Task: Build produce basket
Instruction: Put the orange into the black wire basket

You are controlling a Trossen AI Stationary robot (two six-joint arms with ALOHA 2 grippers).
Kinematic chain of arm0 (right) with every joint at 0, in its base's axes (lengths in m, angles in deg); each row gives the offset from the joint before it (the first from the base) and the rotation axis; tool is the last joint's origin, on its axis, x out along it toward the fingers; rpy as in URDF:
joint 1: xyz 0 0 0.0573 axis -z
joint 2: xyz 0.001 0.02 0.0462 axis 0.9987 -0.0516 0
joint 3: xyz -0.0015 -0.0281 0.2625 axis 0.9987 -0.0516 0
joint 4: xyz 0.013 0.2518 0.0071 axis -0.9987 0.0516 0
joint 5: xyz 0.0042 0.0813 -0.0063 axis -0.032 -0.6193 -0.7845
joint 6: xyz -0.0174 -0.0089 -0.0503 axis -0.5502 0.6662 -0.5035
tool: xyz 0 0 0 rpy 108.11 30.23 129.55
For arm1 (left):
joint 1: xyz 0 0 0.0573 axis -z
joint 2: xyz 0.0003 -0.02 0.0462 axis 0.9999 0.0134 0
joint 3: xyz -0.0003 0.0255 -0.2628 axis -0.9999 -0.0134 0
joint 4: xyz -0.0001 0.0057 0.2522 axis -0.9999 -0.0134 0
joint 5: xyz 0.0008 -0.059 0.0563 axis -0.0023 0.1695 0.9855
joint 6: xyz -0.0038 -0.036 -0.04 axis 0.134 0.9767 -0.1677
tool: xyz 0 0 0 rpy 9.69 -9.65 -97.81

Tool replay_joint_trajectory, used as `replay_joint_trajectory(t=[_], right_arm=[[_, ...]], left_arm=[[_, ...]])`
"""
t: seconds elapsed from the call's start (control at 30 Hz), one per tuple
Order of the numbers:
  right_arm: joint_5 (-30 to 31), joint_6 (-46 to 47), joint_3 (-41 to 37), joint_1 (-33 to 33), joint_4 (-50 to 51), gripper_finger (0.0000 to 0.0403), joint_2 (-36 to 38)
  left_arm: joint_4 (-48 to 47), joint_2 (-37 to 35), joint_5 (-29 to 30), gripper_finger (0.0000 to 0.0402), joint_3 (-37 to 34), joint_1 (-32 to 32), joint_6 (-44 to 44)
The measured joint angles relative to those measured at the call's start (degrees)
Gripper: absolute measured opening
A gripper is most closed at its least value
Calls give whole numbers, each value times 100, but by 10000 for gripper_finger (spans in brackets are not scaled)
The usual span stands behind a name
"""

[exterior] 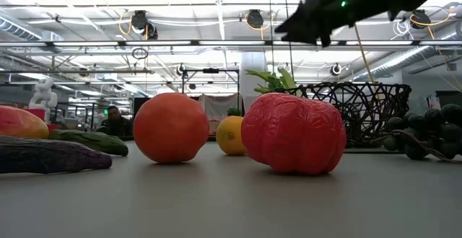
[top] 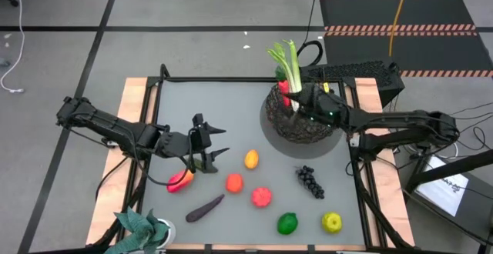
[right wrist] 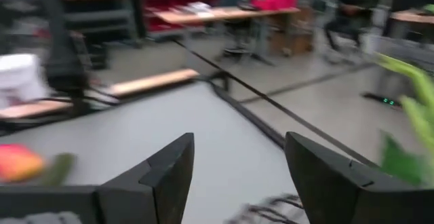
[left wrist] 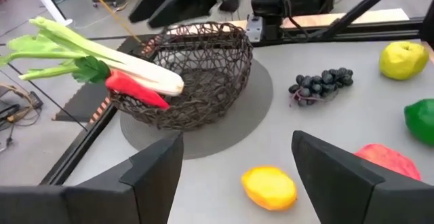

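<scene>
The black wire basket [top: 302, 125] stands at the table's far right. A leek [top: 286, 63] lies with its white end inside and its leaves leaning out over the rim, a red piece [left wrist: 135, 91] beside it. My right gripper [top: 302, 98] hovers open just above the basket, nothing between its fingers [right wrist: 169, 176]. My left gripper [top: 212, 151] hangs open above the table's left middle and holds nothing. Loose on the table lie a yellow-orange fruit [top: 251, 158], an orange one [top: 234, 182], a red one [top: 261, 196], grapes [top: 310, 181] and an eggplant [top: 204, 208].
A red-and-yellow fruit with a green cucumber [top: 181, 179] lies just under my left arm. A green fruit [top: 287, 223] and a yellow one [top: 332, 222] sit near the front edge. The teal leafy plant [top: 142, 231] stands at the near left corner.
</scene>
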State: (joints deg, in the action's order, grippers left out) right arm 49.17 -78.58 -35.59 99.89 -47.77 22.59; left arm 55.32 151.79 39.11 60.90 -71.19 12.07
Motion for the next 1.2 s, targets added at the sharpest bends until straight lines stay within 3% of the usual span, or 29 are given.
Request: replay_joint_trajectory(t=[0.17,0.37,0.83,1.07,1.2], right_arm=[[12,-74,1,-482,-17,217,90],[104,477,1,-1029,336,214,90],[2071,796,1,-2939,-65,214,90],[2537,807,1,-3380,-213,214,38],[2573,807,-1,-3503,-239,214,-80]], left_arm=[[-41,4,-350,276,0,0,250],[78,398,-474,276,0,0,485],[195,1569,-573,276,-2,391,1222],[171,1597,-461,276,-2,907,1316],[181,1597,-77,276,-2,1094,1489]])
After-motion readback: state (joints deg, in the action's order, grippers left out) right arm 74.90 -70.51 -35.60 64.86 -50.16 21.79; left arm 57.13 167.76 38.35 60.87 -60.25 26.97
